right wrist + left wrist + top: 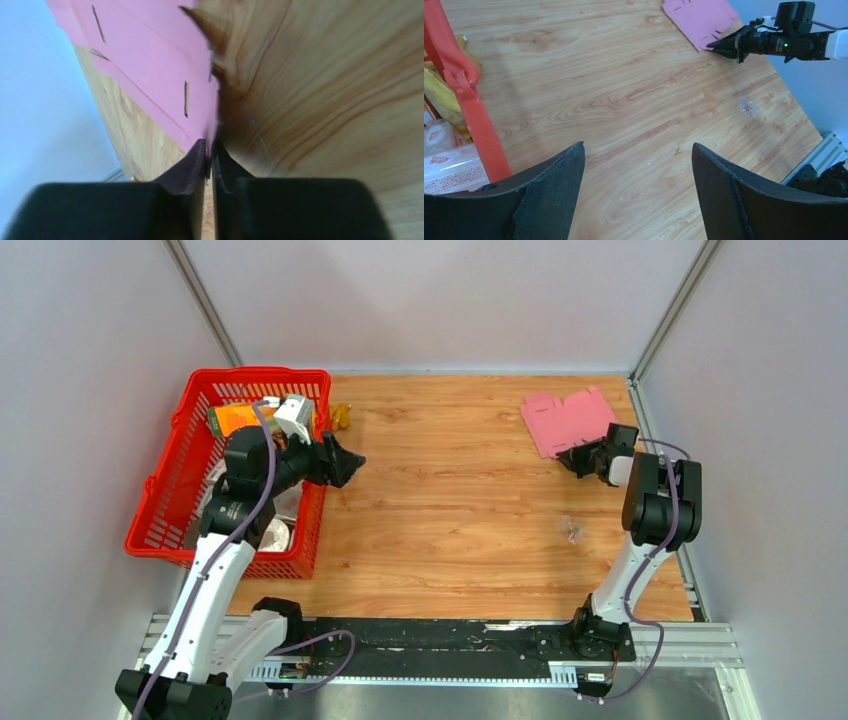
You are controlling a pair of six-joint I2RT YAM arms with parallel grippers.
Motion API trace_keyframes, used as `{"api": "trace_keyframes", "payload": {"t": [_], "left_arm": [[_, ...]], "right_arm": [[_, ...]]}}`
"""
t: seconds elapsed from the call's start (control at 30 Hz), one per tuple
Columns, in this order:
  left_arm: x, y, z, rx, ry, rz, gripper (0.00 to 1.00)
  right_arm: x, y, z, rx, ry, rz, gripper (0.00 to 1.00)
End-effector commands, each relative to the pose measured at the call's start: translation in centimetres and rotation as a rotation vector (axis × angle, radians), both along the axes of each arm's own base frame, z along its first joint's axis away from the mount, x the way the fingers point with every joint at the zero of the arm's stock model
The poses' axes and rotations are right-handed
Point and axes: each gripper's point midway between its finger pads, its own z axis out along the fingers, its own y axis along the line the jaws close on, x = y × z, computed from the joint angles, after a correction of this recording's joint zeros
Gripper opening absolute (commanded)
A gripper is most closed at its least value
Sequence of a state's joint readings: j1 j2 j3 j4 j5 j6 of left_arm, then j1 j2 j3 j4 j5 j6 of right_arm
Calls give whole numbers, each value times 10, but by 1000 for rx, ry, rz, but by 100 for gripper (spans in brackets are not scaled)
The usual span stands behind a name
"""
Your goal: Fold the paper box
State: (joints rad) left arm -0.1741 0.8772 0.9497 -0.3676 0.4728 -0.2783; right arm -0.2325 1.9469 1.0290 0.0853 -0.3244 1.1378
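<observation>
The paper box (pixel 565 420) lay as a flat, unfolded pink cut-out at the far right corner of the table (pixel 450 520), its right flaps near the foot of the right wall (pixel 760 390) and its far edge just short of the back wall (pixel 440 300), so little room was left on those two sides. The right gripper (pixel 572 460) met the sheet's near edge, with its arm standing along the table's right border. To the left of the sheet a broad stretch of bare wood ran across to the red basket (pixel 160 510), which filled the far left side. The only things on that wood were a small clear scrap (pixel 572 530) lying near the right arm and a yellow thing by the basket's far right corner. The left gripper (pixel 352 462) hung over the wood just right of the basket's rim, well apart from the sheet. The overhead view gave this layout but not the grip. The right wrist view showed that gripper's fingers (pixel 187 167) drawn almost together, with the pink card's corner running into the thin slit between them, pinched there, and the slots cut in the card in plain sight. The left wrist view showed its own jaws spread wide with nothing between them. It also showed the right gripper from the side with its tip at the sheet's edge, and white wrapped packages (pixel 449 165) in the basket.
</observation>
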Motion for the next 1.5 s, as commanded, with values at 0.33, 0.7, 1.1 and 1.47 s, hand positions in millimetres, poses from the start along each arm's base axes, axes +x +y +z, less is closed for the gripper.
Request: {"api": "trace_keyframes", "payload": {"t": [0.33, 0.7, 1.1, 1.47], "left_arm": [[17, -24, 10, -46, 45, 74, 94], [66, -68, -5, -289, 250, 64, 93], [56, -94, -64, -429, 538, -10, 95], [55, -103, -89, -445, 666, -28, 84]], "right_arm": [[-48, 105, 87, 243, -248, 190, 0], [-109, 222, 150, 521, -352, 269, 0], [-136, 297, 175, 555, -478, 286, 0], [-143, 321, 193, 594, -571, 288, 0]]}}
